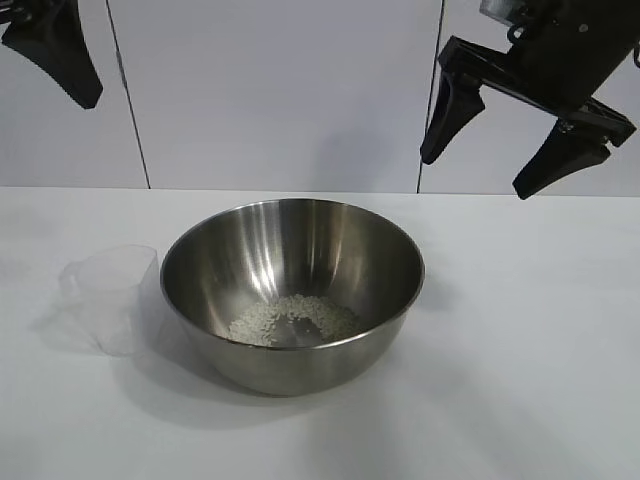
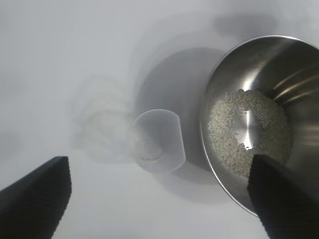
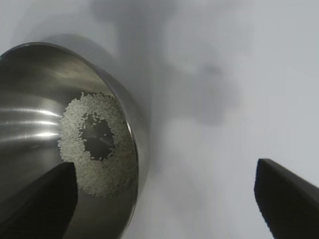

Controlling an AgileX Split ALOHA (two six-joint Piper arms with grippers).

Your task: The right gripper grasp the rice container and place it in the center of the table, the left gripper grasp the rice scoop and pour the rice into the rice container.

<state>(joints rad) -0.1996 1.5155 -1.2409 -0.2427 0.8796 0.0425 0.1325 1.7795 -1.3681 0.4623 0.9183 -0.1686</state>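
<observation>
Both grippers we see raised off the table (image 1: 540, 380), jaws spread and empty: the left gripper (image 2: 159, 199) tilts down over the rice scoop (image 1: 110, 295), standing beside the rice container (image 1: 292, 290); the right gripper (image 1: 525, 140) hangs above the container's right. Rice (image 1: 290, 320) lies inside.

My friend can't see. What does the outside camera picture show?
A shiny steel bowl with rice inside sits on a white table. An empty clear scoop stands beside it. Both open grippers, left and right, hang above.
</observation>
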